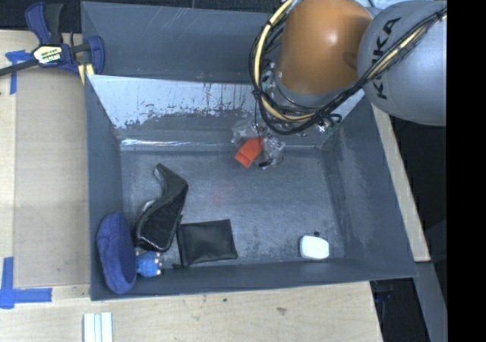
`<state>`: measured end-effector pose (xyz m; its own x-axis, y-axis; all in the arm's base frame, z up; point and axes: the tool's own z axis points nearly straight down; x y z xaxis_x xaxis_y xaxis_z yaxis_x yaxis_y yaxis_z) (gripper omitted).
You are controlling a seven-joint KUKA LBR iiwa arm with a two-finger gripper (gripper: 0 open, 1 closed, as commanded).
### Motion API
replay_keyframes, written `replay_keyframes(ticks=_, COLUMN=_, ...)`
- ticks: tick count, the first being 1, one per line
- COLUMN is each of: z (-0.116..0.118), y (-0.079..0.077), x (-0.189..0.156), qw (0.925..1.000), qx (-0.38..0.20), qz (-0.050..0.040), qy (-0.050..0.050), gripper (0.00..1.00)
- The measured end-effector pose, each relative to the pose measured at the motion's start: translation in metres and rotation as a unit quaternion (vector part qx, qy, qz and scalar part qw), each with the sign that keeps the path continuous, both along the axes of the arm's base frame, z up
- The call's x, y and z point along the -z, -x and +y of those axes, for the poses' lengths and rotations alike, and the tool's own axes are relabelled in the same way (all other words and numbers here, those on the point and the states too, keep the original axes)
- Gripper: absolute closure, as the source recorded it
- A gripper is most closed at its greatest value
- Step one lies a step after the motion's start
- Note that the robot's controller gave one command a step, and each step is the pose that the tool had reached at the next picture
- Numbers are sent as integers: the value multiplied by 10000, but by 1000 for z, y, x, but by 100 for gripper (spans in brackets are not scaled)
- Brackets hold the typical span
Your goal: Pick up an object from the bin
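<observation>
Orange-red, a small block (246, 154) sits clamped between the fingers of the gripper (259, 147), close to the back wall of the bin (167, 44). Well apart, along the front, lie a black pouch (205, 242), a blue cloth (114, 253) and a white lump (314, 247).

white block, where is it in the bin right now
The small white block lies on the floor of the bin, near its lower right corner in the camera view, well apart from the black pouch to its left.
</observation>
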<state>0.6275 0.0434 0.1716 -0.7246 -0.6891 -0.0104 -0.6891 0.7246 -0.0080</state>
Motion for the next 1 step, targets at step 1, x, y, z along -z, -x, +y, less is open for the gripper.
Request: replay_keyframes(ticks=1, z=0, y=-1, x=-9, qw=10000, qx=20, qz=31, qy=0, gripper=100)
